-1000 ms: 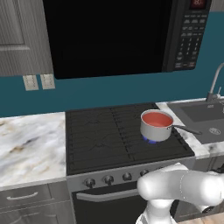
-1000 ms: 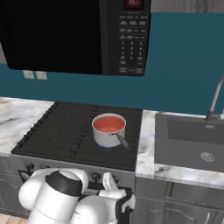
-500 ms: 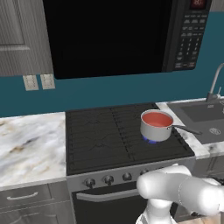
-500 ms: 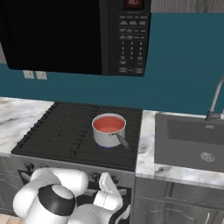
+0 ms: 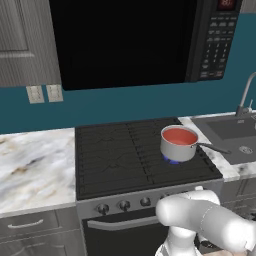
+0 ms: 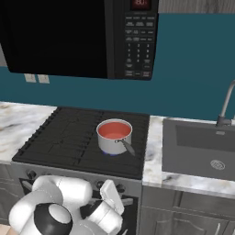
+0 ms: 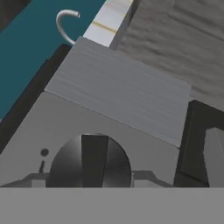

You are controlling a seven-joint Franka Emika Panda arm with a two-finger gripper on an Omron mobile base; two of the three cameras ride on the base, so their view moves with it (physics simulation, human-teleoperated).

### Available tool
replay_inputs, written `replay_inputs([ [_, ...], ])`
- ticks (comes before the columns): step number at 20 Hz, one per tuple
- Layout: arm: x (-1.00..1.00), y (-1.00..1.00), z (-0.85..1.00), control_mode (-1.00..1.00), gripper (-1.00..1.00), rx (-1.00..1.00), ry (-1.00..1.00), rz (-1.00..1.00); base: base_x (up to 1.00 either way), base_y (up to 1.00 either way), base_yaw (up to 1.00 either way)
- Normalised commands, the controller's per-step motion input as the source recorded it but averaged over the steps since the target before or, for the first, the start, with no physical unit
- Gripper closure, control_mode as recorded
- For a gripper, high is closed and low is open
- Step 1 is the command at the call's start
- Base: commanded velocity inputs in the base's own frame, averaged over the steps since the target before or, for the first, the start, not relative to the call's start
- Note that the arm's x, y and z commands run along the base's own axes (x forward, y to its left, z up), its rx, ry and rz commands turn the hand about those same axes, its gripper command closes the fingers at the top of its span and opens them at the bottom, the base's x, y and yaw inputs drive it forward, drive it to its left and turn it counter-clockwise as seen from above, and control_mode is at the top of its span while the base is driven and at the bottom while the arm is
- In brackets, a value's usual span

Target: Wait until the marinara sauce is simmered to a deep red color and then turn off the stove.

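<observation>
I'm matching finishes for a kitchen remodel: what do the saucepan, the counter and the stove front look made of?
The saucepan looks like polished steel: shiny grey walls with highlights. The counter looks like marble or a marble-look stone: white with grey and tan veining. The stove front appears to be brushed steel, a matte grey band behind dark knobs.

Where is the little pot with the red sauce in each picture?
Left base view: the saucepan sits right of middle, on the stove's back right burner.
Right base view: it sits at the middle.
Hand view: not in it.
Shared landmark: the sink.
</observation>
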Motion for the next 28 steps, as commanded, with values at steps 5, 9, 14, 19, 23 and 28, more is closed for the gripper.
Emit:
replay_inputs([
  [5, -0.23, -0.86, 0.0, -1.0, 1.0, 0.97, 0.26, -0.24, 0.0, 0.0, 0.0],
  [9, -0.29, -0.96, 0.0, -1.0, 1.0, 1.0, 0.3, -0.21, 0.0, 0.0, 0.0],
  [14, -0.33, -0.94, 0.0, -1.0, 1.0, 1.0, 0.3, -0.2, 0.0, 0.0, 0.0],
  [19, -0.36, -0.78, 0.0, -1.0, 1.0, 1.0, 0.34, -0.15, 0.0, 0.0, 0.0],
  [23, -0.45, -0.94, -0.06, -1.0, 1.0, 0.94, 0.52, -0.09, 0.0, 0.0, 0.0],
  [28, -0.28, -0.84, -0.05, -1.0, 1.0, 0.95, 0.51, -0.11, 0.0, 0.0, 0.0],
])
